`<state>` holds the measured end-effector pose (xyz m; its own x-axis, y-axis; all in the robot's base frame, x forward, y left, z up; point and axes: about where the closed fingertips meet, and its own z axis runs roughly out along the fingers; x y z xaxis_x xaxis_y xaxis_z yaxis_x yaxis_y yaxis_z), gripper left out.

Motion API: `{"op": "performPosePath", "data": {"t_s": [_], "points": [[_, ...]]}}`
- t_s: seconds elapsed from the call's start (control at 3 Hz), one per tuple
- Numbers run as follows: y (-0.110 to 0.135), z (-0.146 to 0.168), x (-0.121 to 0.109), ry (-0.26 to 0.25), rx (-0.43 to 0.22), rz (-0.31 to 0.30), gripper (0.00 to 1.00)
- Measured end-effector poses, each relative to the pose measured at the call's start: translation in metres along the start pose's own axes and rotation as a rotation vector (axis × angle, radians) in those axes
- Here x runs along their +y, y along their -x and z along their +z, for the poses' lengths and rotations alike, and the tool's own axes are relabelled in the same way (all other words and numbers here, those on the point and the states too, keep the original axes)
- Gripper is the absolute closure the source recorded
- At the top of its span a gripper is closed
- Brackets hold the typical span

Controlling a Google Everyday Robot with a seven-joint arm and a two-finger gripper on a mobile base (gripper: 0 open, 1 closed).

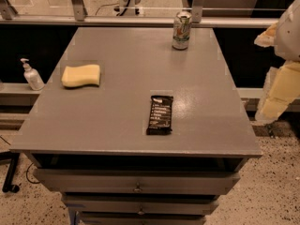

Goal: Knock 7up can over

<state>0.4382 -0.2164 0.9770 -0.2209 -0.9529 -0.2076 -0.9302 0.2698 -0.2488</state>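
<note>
The 7up can (181,30) stands upright near the far edge of the grey table (117,125), right of centre. It has a whitish-silver body with green and red markings and a silver top. My gripper (275,97) hangs at the right edge of the view, beyond the table's right side and well off from the can. It touches nothing on the table.
A dark snack bar (160,115) lies flat near the middle of the table. A yellow sponge (81,75) lies on the left. A pump bottle (32,75) stands on a ledge to the left. A railing (140,20) runs behind the table. Drawers (137,181) are below the front edge.
</note>
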Motion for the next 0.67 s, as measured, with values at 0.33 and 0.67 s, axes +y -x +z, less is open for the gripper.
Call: {"op": "performPosePath", "data": {"t_s": [0.33,0.67], "points": [[0.0,0.0,0.0,0.0,0.0,0.0,0.0],[0.0001,-0.0006,-0.004,-0.02,-0.025,0.0,0.0]]}}
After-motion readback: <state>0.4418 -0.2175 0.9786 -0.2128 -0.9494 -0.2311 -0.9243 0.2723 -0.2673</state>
